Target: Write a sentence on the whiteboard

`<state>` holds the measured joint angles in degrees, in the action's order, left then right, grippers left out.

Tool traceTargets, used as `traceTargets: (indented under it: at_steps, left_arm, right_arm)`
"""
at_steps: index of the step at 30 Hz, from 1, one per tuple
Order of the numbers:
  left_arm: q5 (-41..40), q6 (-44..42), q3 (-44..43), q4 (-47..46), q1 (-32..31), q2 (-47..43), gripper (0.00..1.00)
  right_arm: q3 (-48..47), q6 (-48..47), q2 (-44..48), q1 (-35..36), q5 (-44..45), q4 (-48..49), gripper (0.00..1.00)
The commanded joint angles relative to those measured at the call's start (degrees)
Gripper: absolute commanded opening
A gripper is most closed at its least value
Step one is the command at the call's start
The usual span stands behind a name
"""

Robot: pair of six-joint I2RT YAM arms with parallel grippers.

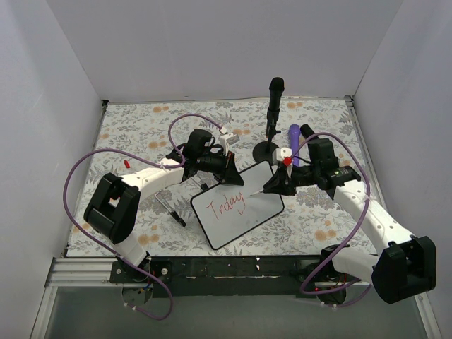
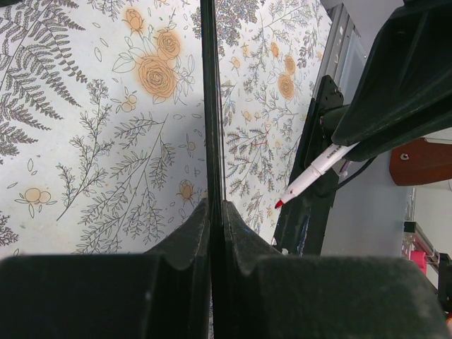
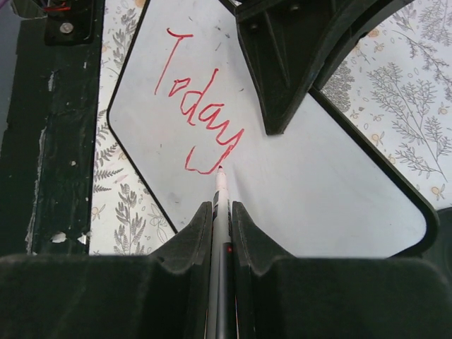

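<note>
The whiteboard (image 1: 248,220) lies tilted on the floral mat, with a thin black frame. The sentence (image 1: 226,206) reads only "Today" in red cursive, also in the right wrist view (image 3: 198,113). My left gripper (image 1: 229,171) is shut on the board's far edge, which the left wrist view shows edge-on (image 2: 210,106) between the jaws of the gripper (image 2: 216,206). My right gripper (image 1: 279,185) is shut on a red marker (image 3: 221,198), its tip off the board (image 3: 332,191), near the "y". The marker also shows in the left wrist view (image 2: 314,173).
A black stand with a round base (image 1: 271,120) and a purple object (image 1: 294,141) sit behind the board. Thin dark rods (image 1: 169,208) lie on the mat at the left. White walls close three sides. A black rail (image 1: 240,267) runs along the front.
</note>
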<state>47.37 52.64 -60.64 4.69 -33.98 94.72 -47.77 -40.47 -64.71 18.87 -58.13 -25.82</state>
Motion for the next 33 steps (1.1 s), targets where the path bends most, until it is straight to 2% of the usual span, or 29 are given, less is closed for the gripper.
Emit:
traceTargets:
  at_steps: [1,13,33]
  left_arm:
    - [-1.6,-3.8,0.8,-1.5,-0.3,-2.9,0.0]
    - [-1.6,-3.6,0.9,-1.6,-0.3,-2.8,0.0]
    - [-1.1,-3.8,0.4,-1.5,-0.4,-2.4,0.0]
  right_arm:
    - [0.2,1.8,0.7,1.4,3.5,3.9,0.01]
    - [-0.4,6.7,-1.3,6.1,9.9,9.7,0.01]
    - [-1.3,12.1,-4.0,6.6,13.0,15.2,0.01]
